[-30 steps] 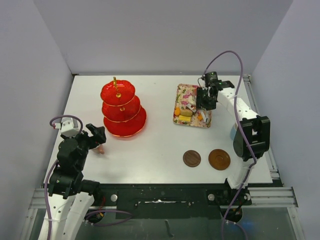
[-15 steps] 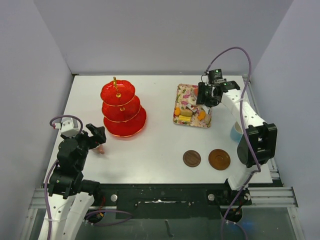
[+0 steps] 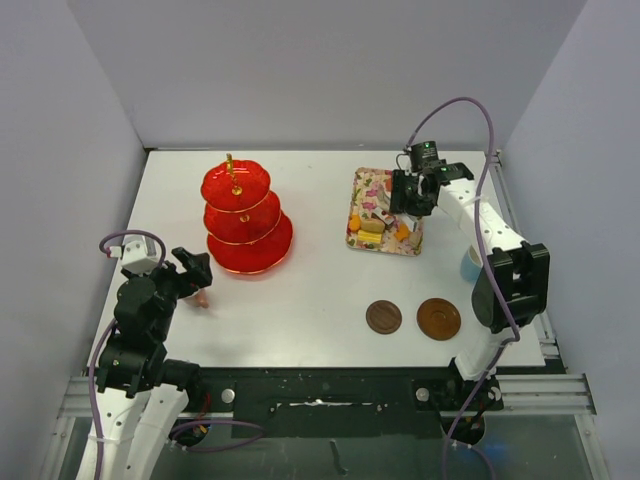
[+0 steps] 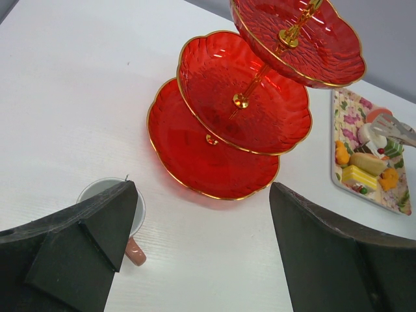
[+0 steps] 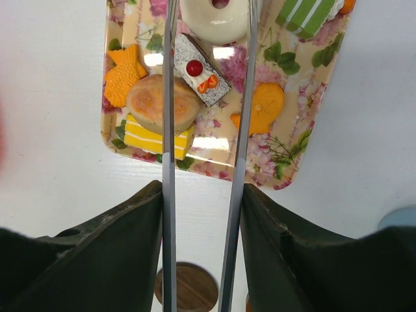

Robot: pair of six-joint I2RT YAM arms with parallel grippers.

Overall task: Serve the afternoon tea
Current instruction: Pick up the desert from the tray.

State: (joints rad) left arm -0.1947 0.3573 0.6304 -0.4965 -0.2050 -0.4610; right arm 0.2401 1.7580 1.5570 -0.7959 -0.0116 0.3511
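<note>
The red three-tier stand with a gold handle stands empty at back left; it also shows in the left wrist view. My left gripper is open and empty, with the pink cup by its left finger. My right gripper holds metal tongs above a floral tray of cakes. The tong arms straddle a cherry-topped slice and a white doughnut; their tips are out of view. Two brown saucers lie in front. The light-blue cup stands at right.
The tray also holds a round bun, a yellow layered cake, orange fish-shaped biscuits and a green cake. Grey walls enclose the white table on three sides.
My right arm has risen a little over the tray. The left arm and the cups have not moved.
</note>
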